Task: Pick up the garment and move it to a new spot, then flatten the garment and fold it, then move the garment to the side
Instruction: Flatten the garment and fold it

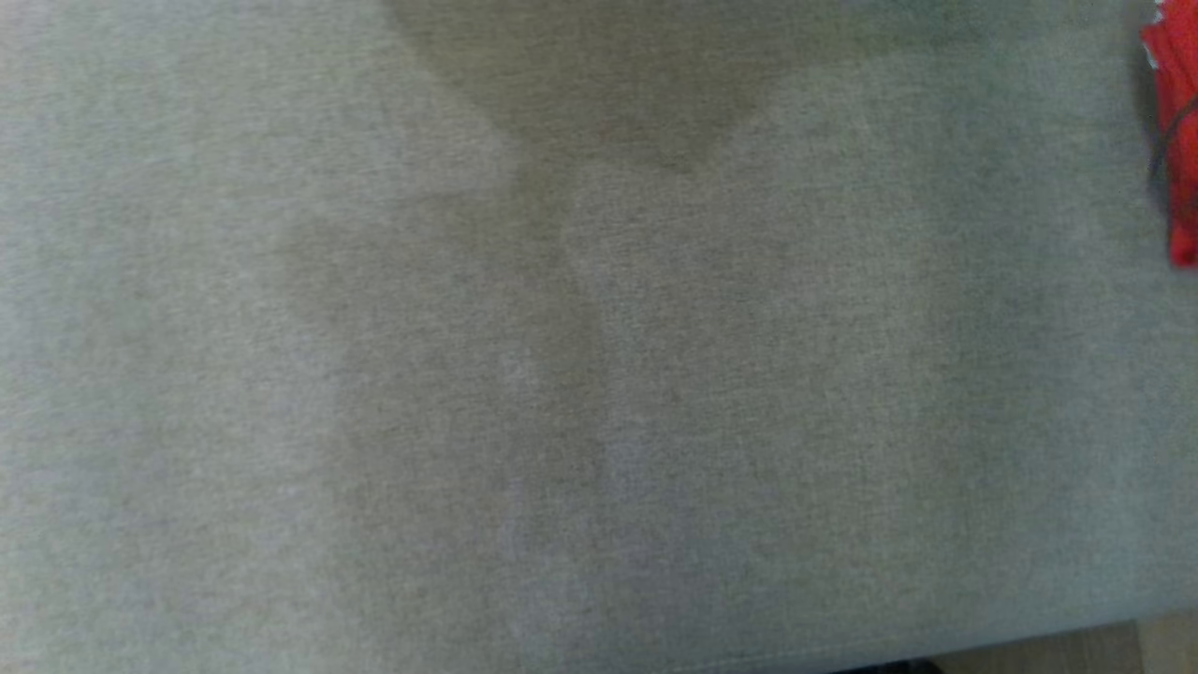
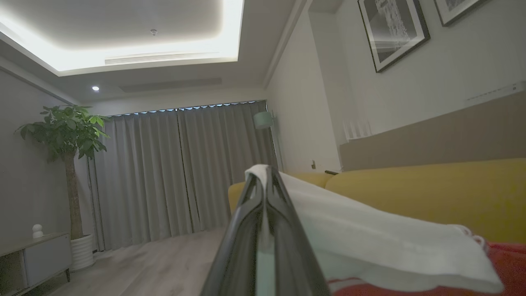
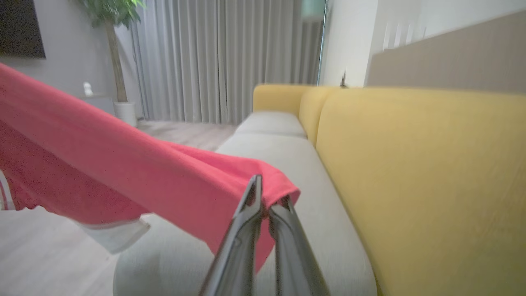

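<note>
The garment is red with white parts. A strip of it (image 1: 1177, 140) shows at the right edge of the head view, above the grey sofa seat (image 1: 562, 374). In the left wrist view my left gripper (image 2: 263, 174) is shut on a white part of the garment (image 2: 370, 234), which drapes away to the right with red cloth beneath. In the right wrist view my right gripper (image 3: 269, 197) is shut on a red edge of the garment (image 3: 123, 164), and the cloth stretches off to the left, lifted above the seat cushion (image 3: 287, 176).
The sofa has a yellow backrest (image 3: 411, 172) on the right and grey seat cushions. Wooden floor (image 2: 156, 263), grey curtains (image 2: 185, 164), a potted plant (image 2: 65, 135) and a low cabinet (image 2: 33, 255) lie beyond. Framed pictures (image 2: 390, 28) hang on the wall.
</note>
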### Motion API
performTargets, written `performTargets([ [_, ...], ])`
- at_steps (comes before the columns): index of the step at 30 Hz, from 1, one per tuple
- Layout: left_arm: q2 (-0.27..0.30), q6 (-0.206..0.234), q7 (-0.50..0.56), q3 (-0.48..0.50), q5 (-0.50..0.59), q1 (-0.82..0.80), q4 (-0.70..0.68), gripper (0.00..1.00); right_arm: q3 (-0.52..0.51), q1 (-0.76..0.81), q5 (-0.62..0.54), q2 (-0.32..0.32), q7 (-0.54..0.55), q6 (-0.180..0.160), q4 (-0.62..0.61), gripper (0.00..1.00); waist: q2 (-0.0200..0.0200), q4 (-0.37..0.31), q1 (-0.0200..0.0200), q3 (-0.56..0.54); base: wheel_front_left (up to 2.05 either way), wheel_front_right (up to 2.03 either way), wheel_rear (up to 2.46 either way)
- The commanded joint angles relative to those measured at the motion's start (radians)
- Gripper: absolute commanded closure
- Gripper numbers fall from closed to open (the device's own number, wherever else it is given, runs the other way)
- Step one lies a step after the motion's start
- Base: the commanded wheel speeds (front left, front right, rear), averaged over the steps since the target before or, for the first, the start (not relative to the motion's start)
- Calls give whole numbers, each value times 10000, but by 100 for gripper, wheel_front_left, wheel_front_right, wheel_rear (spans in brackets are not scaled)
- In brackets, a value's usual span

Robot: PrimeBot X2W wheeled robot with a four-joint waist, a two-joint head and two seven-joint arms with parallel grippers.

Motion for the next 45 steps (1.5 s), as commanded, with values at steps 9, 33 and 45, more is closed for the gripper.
performTargets([
  [9, 530, -275, -33, -1055, 628, 4216, -823, 100, 1718, 2285, 545, -118, 925, -19, 1589, 100, 0, 576, 1, -786, 0, 0, 0],
  [33, 4210, -408, 2918, -4684, -2709, 11965, -5549, 100, 6637, 6871, 5303, -3285, 4604, -19, -1568, 100, 0, 964, 1, -4745, 0, 0, 0],
  [45, 5758, 343, 4729, -4589, -4068, 14110, -8942, 100, 7401, 8344, 7136, -4865, 5856, -19, -4095, 100, 0, 766, 1, -5375, 0, 0, 0],
])
